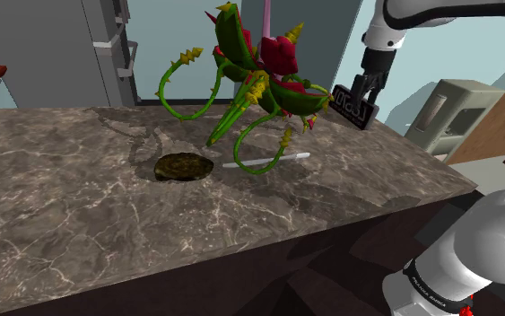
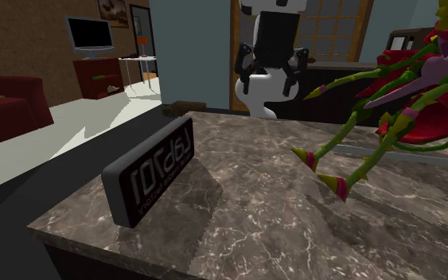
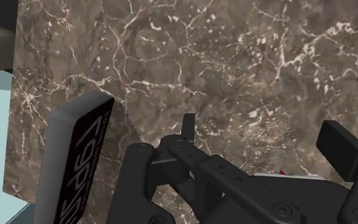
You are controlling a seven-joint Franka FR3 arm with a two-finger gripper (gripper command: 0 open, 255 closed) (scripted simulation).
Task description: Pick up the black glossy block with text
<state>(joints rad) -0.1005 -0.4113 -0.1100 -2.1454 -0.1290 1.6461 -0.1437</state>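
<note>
The black fingers (image 2: pixel 247 64) hang over the brown veined marble worktop (image 1: pixel 80 206), spread well apart with nothing between them. The target sits low and off to one side of them. It is the black glossy slab-shaped block with white lettering (image 2: pixel 150 171), standing upright on one long edge close to a corner of the worktop. In the wrist view its end lies right by the worktop's edge.

The step in hand looks like the approach. The hand is above the block's corner but not yet lined up on it. The fingers need to come across until the slab is centred between them, and the wrist should be turned so they close across its thin dimension, lettered face against one finger and back face against the other.

Then comes the descent, which should be straight down. A slab balanced on its edge will likely topple at a sideways touch, and with the worktop's edge so near, a tipped block could go over. Both fingers should clear the top edge before any closing begins, and they should go deep enough to take a broad bite of the faces, since the glossy surface may slip.

The spiky red-and-green plant figure (image 1: pixel 268 72), the thin white stick (image 1: pixel 268 161) and the flat dark olive disc (image 1: pixel 184 167) lie toward the middle of the worktop, well apart from the block. They should not get in the way.
</note>
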